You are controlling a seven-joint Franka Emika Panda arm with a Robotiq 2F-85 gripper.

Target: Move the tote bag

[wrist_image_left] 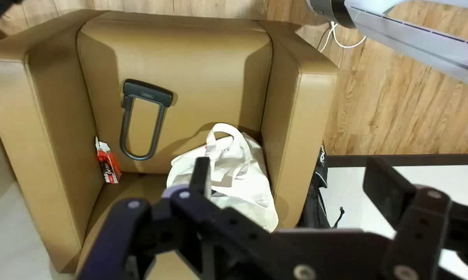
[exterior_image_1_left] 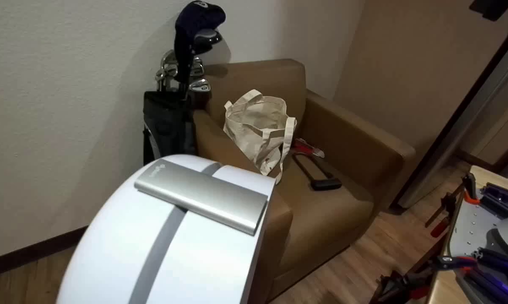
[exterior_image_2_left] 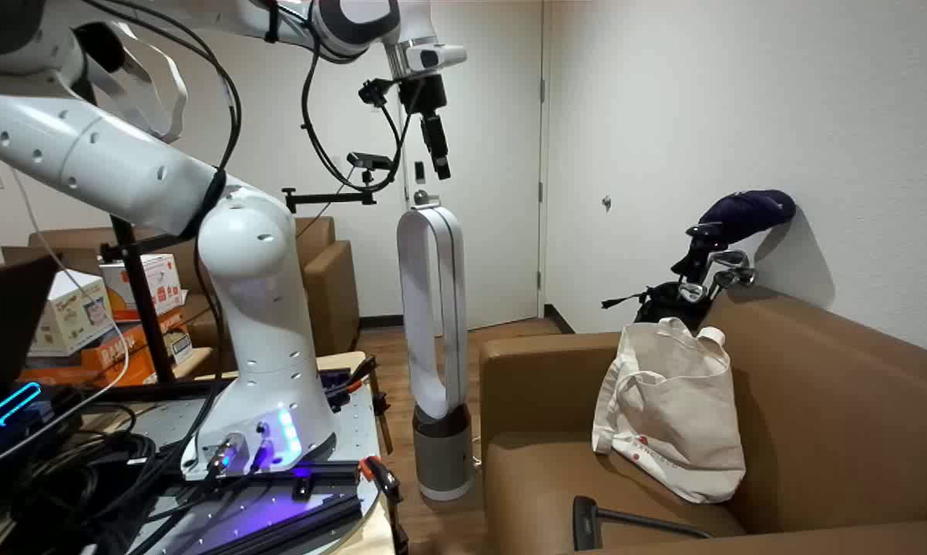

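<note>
Wrist view: claw point(wrist_image_left: 293, 181) spread wide, nothing in grip; tote bag point(wrist_image_left: 254, 182) well below it on the brown armchair point(wrist_image_left: 202, 58), beside the armrest point(wrist_image_left: 305, 116) nearest the golf bag point(wrist_image_left: 312, 210), U-lock point(wrist_image_left: 150, 93) and red package point(wrist_image_left: 109, 165) nearby

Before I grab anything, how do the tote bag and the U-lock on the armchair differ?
The tote bag is cream, slack cloth; the U-lock is dark and looks rigid. The tote bag is larger than the U-lock. The tote bag stands slumped with its mouth open; the U-lock lies flat. Both rest on the brown armchair.
</note>
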